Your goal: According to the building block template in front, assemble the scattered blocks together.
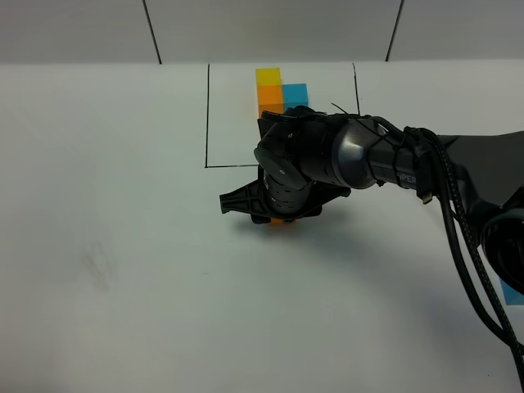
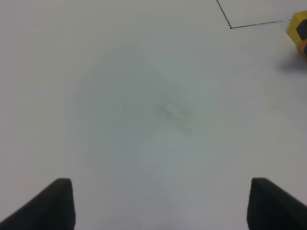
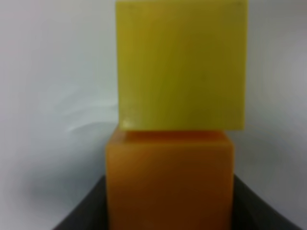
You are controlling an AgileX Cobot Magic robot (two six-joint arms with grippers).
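The building block template (image 1: 278,88) lies at the back inside a thin black rectangle: yellow, orange and blue cubes in an L. My right gripper (image 1: 277,214) reaches across to the table's middle, just in front of that rectangle. In the right wrist view its dark fingers (image 3: 84,206) flank the loose orange block (image 3: 169,182), and the jaws are shut on it. The loose yellow block (image 3: 182,64) stands just beyond, touching the orange one. Only an orange sliver (image 1: 282,220) shows under the gripper from above. The loose blue block (image 1: 512,291) peeks out at the right edge. My left gripper (image 2: 160,203) is open over bare table.
The black rectangle's near corner (image 2: 230,27) shows in the left wrist view, with the yellow block (image 2: 296,28) at that picture's edge. The right arm and its cables (image 1: 458,205) cross the right side of the table. A faint smudge (image 1: 100,266) marks the left.
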